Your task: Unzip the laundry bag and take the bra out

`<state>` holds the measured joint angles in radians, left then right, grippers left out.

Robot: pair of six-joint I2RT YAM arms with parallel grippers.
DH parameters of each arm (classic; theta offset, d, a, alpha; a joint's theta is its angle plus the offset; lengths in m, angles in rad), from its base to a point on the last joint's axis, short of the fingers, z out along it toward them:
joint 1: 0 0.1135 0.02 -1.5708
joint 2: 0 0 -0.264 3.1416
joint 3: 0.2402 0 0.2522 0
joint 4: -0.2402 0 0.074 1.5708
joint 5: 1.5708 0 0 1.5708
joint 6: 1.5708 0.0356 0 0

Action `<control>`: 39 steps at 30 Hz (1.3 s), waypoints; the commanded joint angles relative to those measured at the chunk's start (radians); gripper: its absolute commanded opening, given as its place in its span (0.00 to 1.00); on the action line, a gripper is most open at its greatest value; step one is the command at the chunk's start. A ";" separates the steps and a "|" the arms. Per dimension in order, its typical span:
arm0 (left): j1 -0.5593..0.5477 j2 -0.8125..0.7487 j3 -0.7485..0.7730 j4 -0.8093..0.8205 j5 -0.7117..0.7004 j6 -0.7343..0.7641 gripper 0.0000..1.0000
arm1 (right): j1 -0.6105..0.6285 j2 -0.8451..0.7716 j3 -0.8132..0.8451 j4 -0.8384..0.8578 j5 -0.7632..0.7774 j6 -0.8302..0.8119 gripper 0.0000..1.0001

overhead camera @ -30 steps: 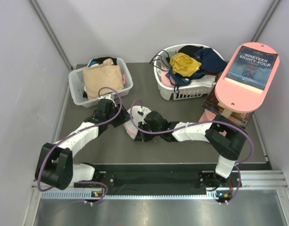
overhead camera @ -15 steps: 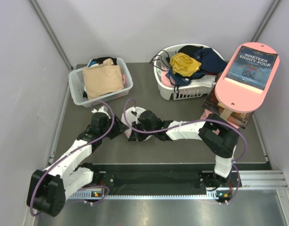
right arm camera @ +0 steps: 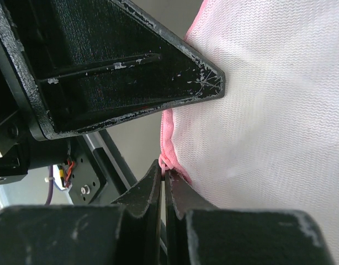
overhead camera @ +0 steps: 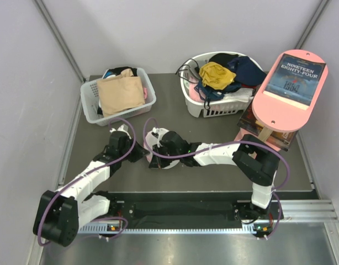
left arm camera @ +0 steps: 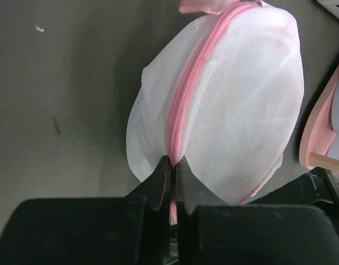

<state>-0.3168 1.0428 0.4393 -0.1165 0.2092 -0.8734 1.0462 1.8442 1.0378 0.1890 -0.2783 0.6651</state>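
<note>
Just in front of the white slotted rectangular basket (overhead camera: 91,110), both claws pinch the pink zip seam (left arm camera: 183,94) of the small white mesh laundry bag (left arm camera: 241,99): right claw should anchor, left claw pull slowly along it.

laundry bag (left arm camera: 247,99) — sheer mesh, matt table (left arm camera: 64,83)

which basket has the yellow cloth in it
The rounded white basket, back right, heaped with dark clothes; the rectangular basket on the left holds a beige garment.
</note>
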 commanded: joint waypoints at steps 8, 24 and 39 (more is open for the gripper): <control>0.002 -0.004 0.027 0.023 -0.028 0.033 0.00 | 0.011 0.001 0.038 0.020 -0.010 -0.004 0.00; 0.018 0.020 0.065 0.009 -0.057 0.076 0.00 | -0.097 -0.129 -0.148 0.050 0.036 0.016 0.00; 0.018 0.224 0.232 0.104 -0.034 0.160 0.00 | -0.083 -0.132 -0.117 0.032 0.011 -0.027 0.00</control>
<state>-0.3084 1.2186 0.5941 -0.1055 0.1909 -0.7639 0.9577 1.7515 0.8967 0.2195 -0.2634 0.6701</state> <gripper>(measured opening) 0.028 0.010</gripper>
